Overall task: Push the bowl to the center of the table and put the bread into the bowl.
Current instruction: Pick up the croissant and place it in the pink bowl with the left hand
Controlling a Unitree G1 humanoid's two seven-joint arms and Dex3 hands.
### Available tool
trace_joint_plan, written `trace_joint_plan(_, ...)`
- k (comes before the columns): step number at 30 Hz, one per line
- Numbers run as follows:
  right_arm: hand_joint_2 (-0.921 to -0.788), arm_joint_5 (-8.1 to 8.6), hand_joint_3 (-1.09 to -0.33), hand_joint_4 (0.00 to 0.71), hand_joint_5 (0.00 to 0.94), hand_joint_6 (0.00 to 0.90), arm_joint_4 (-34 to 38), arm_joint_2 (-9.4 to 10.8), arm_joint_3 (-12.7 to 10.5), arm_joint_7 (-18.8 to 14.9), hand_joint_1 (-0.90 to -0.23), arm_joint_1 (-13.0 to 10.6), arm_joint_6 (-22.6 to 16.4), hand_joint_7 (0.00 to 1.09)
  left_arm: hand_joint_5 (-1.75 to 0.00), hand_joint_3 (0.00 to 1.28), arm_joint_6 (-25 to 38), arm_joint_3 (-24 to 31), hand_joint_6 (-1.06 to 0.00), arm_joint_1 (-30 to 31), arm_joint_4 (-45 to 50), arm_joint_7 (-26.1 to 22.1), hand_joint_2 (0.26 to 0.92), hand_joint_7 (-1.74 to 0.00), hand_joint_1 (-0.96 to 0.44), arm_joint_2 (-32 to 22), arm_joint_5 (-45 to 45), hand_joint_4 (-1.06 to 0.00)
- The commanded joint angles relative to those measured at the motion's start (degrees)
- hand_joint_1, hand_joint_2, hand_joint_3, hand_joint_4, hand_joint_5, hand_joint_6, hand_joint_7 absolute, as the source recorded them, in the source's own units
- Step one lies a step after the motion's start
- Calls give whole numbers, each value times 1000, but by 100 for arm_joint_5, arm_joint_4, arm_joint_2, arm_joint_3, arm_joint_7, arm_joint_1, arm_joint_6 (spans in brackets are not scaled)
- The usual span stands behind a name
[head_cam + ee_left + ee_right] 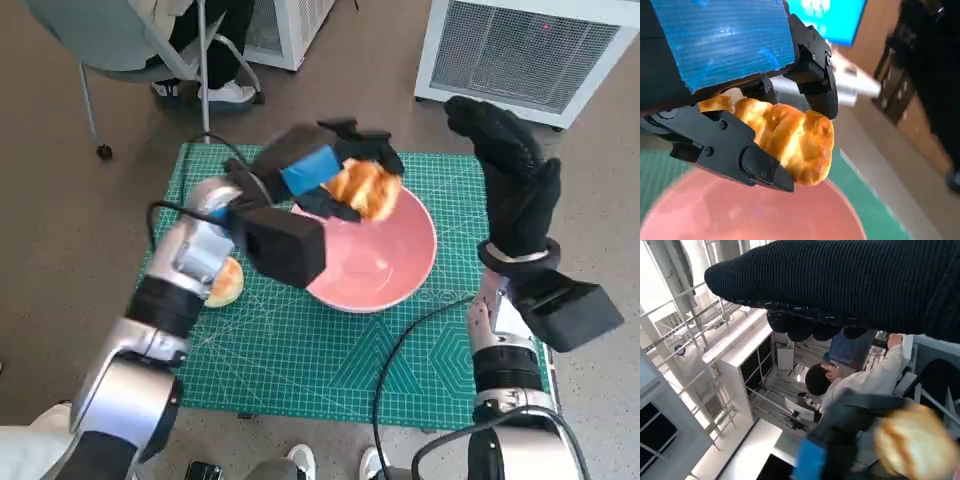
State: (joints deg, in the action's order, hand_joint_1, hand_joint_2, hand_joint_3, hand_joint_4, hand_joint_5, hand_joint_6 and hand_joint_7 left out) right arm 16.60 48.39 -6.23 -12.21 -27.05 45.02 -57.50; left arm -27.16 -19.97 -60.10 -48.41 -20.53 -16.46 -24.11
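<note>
A pink bowl [385, 265] sits near the middle of the green cutting mat [300, 350]. My left hand [325, 170] grips a golden bread roll [365, 190] above the bowl's far rim. In the left wrist view the bread [790, 137] is clamped between black fingers [745, 150] over the bowl [740, 215]. My right hand [510, 180] is raised at the mat's right side, fingers apart, holding nothing. In the right wrist view the glove [850, 285] spans the top, with the blurred bread [912, 447] and the blue-taped left hand [812, 460] below it.
A second bread roll [226, 283] lies on the mat under my left forearm. A white appliance [530, 50] stands beyond the table's far right. A chair [120, 50] and a person's feet [215, 92] are at the far left. A seated person [855, 382] shows in the right wrist view.
</note>
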Motion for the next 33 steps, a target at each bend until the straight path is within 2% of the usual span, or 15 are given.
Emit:
trace_joint_plan(1, -921, -23, -724, 385, 1, 184, -59, 2, 16, 31, -633, -185, 32, 392, -649, 212, 181, -203, -294, -254, -284, -425, 909, -1071, -181, 26, -130, -336)
trace_joint_plan(2, -921, -32, -724, 384, 0, 185, -69, 3, 18, 40, -632, -191, 28, 390, -390, 152, 211, -232, -239, -262, -300, -515, 915, -813, -201, 22, -145, -288)
trace_joint_plan(4, -921, -53, -724, 383, 0, 186, -80, -1, 20, 59, -630, -196, 18, 388, -237, 119, 231, -293, -188, -269, -305, -710, 918, -666, -230, -12, -165, -232)
trace_joint_plan(9, -921, -78, -729, 380, 0, 186, -83, -13, 15, 86, -626, -197, -9, 383, -65, 93, 79, -335, -82, -145, -135, -947, 920, -501, -327, -182, -153, -121)
trace_joint_plan(16, -921, -125, -740, 378, 0, 184, -39, -19, 5, 129, -615, -177, -58, 373, -5, 96, -200, -98, -7, 245, 416, -807, 921, -410, -413, -492, 22, -17)
trace_joint_plan(22, -921, -93, -742, 377, 0, 185, -49, -27, -1, 111, -615, -177, -53, 368, 0, 97, -240, 261, -1, 636, 1165, -916, 921, -355, -445, -895, 325, -1)
trace_joint_plan(33, -921, -23, -742, 376, 0, 188, -29, -47, -15, 59, -613, -164, -11, 361, -4, 51, 522, 1172, -139, 1678, 3136, -1349, 920, -118, -348, -1826, 994, -31)
